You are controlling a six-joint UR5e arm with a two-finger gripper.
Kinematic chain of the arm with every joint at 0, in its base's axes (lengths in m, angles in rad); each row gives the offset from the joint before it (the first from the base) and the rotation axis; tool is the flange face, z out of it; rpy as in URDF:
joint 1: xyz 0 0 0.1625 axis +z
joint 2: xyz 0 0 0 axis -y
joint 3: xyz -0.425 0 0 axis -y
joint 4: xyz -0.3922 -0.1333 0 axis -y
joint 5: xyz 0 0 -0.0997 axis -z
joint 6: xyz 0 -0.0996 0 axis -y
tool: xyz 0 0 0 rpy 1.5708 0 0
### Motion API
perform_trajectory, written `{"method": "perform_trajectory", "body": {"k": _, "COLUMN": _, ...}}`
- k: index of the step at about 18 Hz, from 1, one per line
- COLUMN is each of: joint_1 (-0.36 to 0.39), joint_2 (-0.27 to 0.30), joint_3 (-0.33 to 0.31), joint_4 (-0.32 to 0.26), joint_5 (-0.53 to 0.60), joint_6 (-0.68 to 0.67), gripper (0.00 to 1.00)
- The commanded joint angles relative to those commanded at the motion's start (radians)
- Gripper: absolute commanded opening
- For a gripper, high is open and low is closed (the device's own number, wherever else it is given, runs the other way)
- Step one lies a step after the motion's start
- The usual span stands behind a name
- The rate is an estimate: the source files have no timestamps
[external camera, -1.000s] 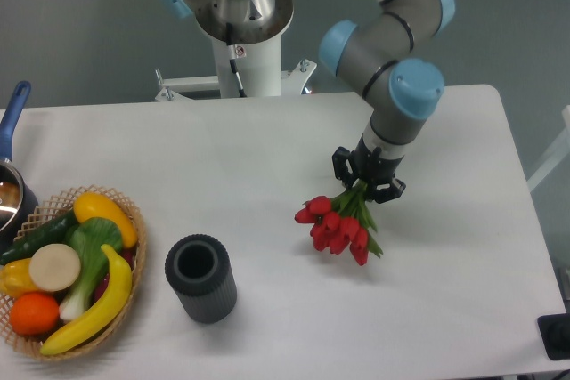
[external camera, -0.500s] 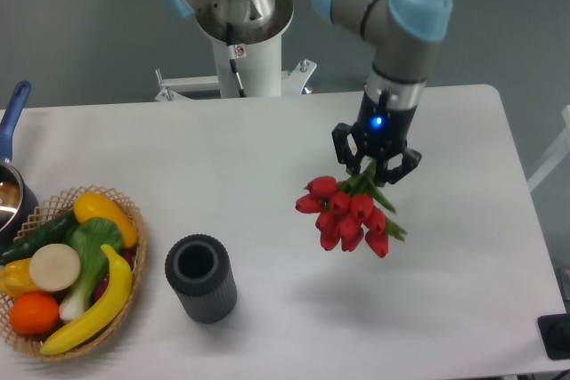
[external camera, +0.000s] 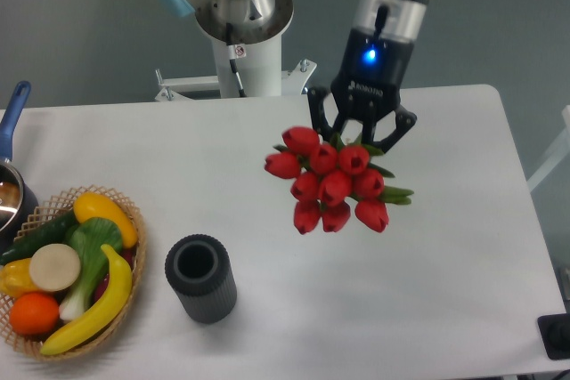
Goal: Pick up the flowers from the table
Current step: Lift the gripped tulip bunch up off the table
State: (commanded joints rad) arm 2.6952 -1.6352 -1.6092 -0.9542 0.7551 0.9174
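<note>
The gripper point(external camera: 360, 133) held the flowers point(external camera: 333, 181) by the stems, its jaws closed around them. The red heads hung just below the jaws, in the air above the white table point(external camera: 445, 264).

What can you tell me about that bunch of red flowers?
The flowers are a bunch of about ten red tulips with closed heads and a few green leaves poking out on the right. The gripper clamps their stems, which it mostly hides. The heads face the camera, and the bunch seems to hang above the white table.
</note>
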Motion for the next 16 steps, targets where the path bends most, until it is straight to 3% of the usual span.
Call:
{"method": "perform_trajectory", "body": {"k": 7, "joint_1": -0.002, "joint_2": -0.035, "joint_3": 0.003, "joint_4": 0.008, "joint_5": -0.213, "joint_6": -0.002, "gripper": 0.37}}
{"method": "perform_trajectory", "body": {"k": 16, "joint_1": -0.009, "joint_2": -0.052, "joint_3": 0.009, "joint_4": 0.012, "joint_5": -0.24, "joint_6": -0.04, "gripper": 0.37}}
